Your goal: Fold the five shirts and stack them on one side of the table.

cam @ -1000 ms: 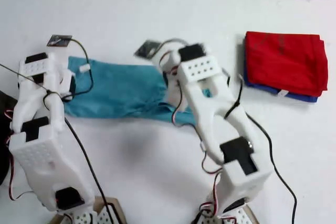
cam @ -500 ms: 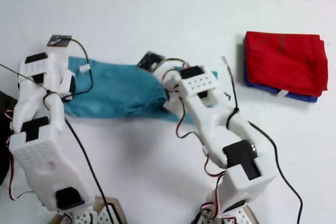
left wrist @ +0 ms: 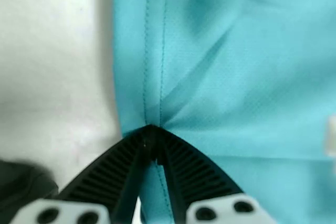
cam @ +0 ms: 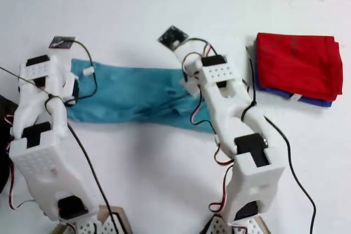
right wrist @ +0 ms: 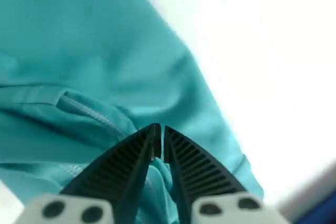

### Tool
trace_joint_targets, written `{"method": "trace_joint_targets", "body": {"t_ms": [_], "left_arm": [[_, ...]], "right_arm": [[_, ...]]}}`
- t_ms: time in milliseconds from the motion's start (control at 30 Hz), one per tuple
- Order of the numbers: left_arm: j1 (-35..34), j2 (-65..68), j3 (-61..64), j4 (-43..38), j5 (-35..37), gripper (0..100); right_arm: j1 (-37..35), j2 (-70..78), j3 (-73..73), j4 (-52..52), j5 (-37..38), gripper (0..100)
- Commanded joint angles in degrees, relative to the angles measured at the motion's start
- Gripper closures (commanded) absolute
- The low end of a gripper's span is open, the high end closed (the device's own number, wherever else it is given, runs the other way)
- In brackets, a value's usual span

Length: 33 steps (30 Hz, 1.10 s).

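We are gripping the teal shirt [cam: 126, 94] with left fingers [left wrist: 118, 169] and right fingers [right wrist: 123, 163] closed on its ends; uneven pulling could slip one end free.

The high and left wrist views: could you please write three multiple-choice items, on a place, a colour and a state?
1. The folded stack lies: A between the arms; B left of both; C right of both.
2. Its top shirt is: A red; B blue; C teal.
3. The left gripper is: A open; B shut on the teal shirt; C shut on nothing.
Key: C, it lies past the right arm; A, the red shirt covers the blue shirt; B, its fingers pinch teal cloth.
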Motion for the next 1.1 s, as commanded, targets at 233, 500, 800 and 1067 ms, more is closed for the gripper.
{"method": "trace_joint_targets", "body": {"t_ms": [233, 500, 800, 1067], "left_arm": [[-0.5, 0.4, -0.4, -1.6, 0.0, 98], [-0.5, 0.4, -0.4, -1.6, 0.0, 98], [-0.4, 0.4, -0.4, -1.6, 0.0, 98], [-0.5, 0.4, -0.4, -1.6, 3.7, 98]], "right_arm": [[-0.1, -5.7, -4.3, 21.4, 0.6, 97.9], [-0.7, -6.4, -3.8, 31.3, 11.2, 97.9], [-0.6, 0.0, 0.3, 19.2, 14.2, 97.9], [-1.4, 4.9, -1.1, -0.8, 0.0, 97.9]]}}
